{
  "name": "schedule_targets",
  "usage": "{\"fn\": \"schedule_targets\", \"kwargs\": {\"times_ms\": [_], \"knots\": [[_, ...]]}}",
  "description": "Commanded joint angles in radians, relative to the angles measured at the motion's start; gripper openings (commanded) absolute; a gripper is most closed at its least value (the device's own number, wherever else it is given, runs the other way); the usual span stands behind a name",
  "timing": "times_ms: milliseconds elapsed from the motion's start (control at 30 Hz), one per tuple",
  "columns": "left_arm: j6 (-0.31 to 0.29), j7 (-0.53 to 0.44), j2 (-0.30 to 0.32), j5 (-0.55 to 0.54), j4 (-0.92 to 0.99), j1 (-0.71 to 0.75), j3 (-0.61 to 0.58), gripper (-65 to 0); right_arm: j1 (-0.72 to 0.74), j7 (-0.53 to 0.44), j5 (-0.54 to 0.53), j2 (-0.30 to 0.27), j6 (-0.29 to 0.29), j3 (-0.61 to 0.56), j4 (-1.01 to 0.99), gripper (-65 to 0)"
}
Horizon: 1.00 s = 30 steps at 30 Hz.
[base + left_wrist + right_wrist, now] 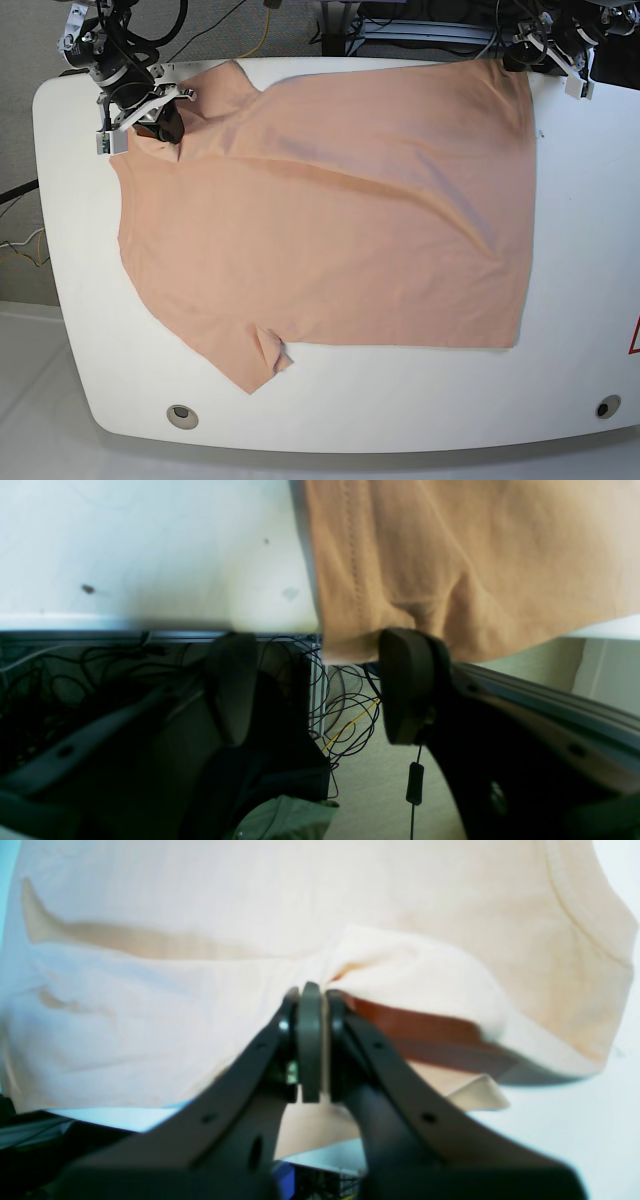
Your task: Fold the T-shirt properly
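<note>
T-shirt spread across the white table, one gripper pinching it

T-shirt (330,210) lies flat on the white table (580,250) and covers most of its width. It is plain salmon-pink cloth without any print. In the base view the hem side runs down that view's right, almost straight, and the collar side is at that view's left. One short sleeve (255,360) points toward the near edge of the table, and its tip is a little crumpled. Soft long wrinkles go diagonally over the body of the shirt, from the far left toward the near right. The far corner of the hem reaches the far edge of the table.

The right gripper (165,128) stands at the far left of the base view, on the shoulder area of the shirt. In the right wrist view its fingers (310,1040) are pressed together on a raised fold of the cloth, and a dark gap shows under the lifted layer beside them.

The left gripper (320,685) is at the far right corner in the base view. In the left wrist view its two pads are wide apart. The right-hand pad (407,685) sits at the hanging corner of the shirt, where a stitched hem line (356,570) is visible; whether it touches the cloth I cannot tell. Under the table edge, black cables (350,715) lie on the floor.
</note>
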<state>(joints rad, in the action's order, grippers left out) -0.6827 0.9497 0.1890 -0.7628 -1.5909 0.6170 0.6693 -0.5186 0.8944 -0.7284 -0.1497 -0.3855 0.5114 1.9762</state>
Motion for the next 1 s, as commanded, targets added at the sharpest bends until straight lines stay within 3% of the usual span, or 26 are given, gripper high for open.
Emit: {"fn": "schedule_targets", "kwargs": {"times_ms": [0, 733, 967], "knots": [[-0.015, -0.070, 0.011, -0.056, -0.016, -0.018, -0.016, -28.8, -0.002, -0.017, -0.012, -0.012, -0.005, 0.006, 0.019, -64.5], [-0.015, -0.068, 0.008, -0.062, -0.021, -0.036, -0.095, -28.8, -0.004, -0.017, -0.012, -0.012, -0.005, 0.006, 0.019, -64.5], [-0.013, -0.011, 0.008, -0.105, -0.041, -0.035, -0.087, -28.8, -0.004, -0.017, -0.012, -0.012, -0.005, 0.006, 0.019, -64.5]]}}
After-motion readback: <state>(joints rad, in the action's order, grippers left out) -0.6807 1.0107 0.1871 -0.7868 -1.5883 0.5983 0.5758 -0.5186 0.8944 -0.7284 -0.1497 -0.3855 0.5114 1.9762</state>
